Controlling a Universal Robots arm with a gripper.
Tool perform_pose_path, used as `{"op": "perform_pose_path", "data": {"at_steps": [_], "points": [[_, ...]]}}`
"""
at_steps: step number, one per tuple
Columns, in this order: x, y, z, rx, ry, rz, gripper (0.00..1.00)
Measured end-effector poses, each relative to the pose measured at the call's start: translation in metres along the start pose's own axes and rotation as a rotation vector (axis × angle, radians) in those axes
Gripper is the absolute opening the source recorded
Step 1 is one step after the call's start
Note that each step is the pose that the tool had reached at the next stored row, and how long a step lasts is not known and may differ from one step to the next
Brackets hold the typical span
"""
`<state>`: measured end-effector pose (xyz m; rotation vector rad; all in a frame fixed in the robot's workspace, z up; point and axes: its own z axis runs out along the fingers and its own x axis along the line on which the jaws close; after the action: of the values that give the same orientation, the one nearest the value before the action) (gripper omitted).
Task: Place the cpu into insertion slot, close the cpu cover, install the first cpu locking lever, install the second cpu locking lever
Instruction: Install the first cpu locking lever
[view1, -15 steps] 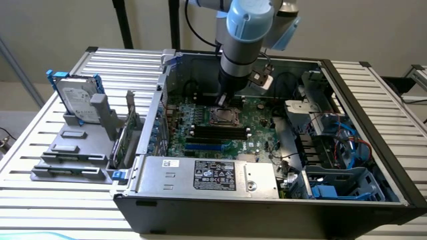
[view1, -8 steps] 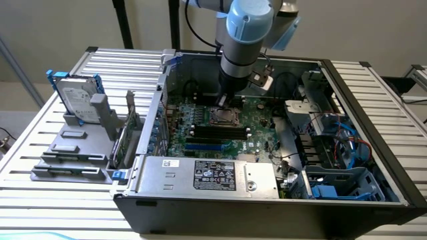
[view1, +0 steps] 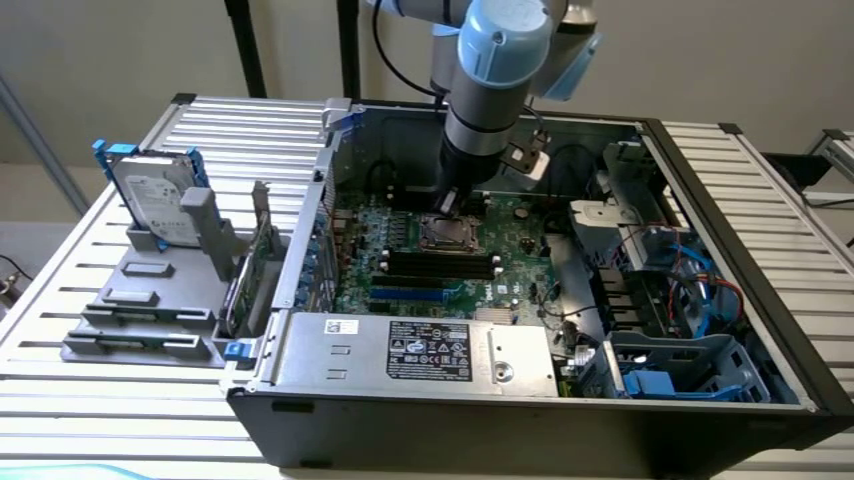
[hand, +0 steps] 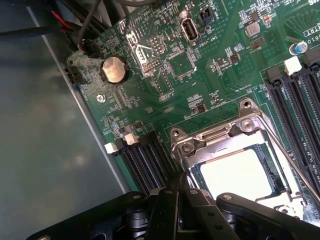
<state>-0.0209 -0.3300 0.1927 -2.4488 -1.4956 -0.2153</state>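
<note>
Your gripper (hand: 182, 197) hangs closed and empty just above the near edge of the insertion slot (hand: 227, 150), its dark linkage crowding the foreground of the wrist view. Directly beyond the fingertips the cpu (hand: 239, 172) lies flat in the slot, a pale square showing through the window of the cpu cover (hand: 260, 132), which appears to be lowered over it. A thin locking lever (hand: 292, 162) runs along one side of the frame, apparently not yet latched. Judge the chip light, rigid and fragile, the socket contacts beneath it more so; only its edges look safe to hold. The cover is thin, stiff sheet metal, best pressed at its rim, and the levers are springy wire, best taken at their free ends. Farther off sit the black memory slots (hand: 142, 160), then a coin cell battery (hand: 113, 69) on the green circuit board (hand: 165, 100). From the exterior view, your arm (view1: 487, 90) reaches into the open computer case (view1: 747, 260) on the slatted table (view1: 107, 400), with a hard drive (view1: 150, 195) standing apart at that view's left.
</note>
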Motion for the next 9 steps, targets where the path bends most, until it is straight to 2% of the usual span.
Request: {"op": "perform_pose_path", "data": {"at_steps": [9], "points": [[0.002, 0.0033, -0.0008, 0.0046, 0.0033, -0.009, 0.11]]}}
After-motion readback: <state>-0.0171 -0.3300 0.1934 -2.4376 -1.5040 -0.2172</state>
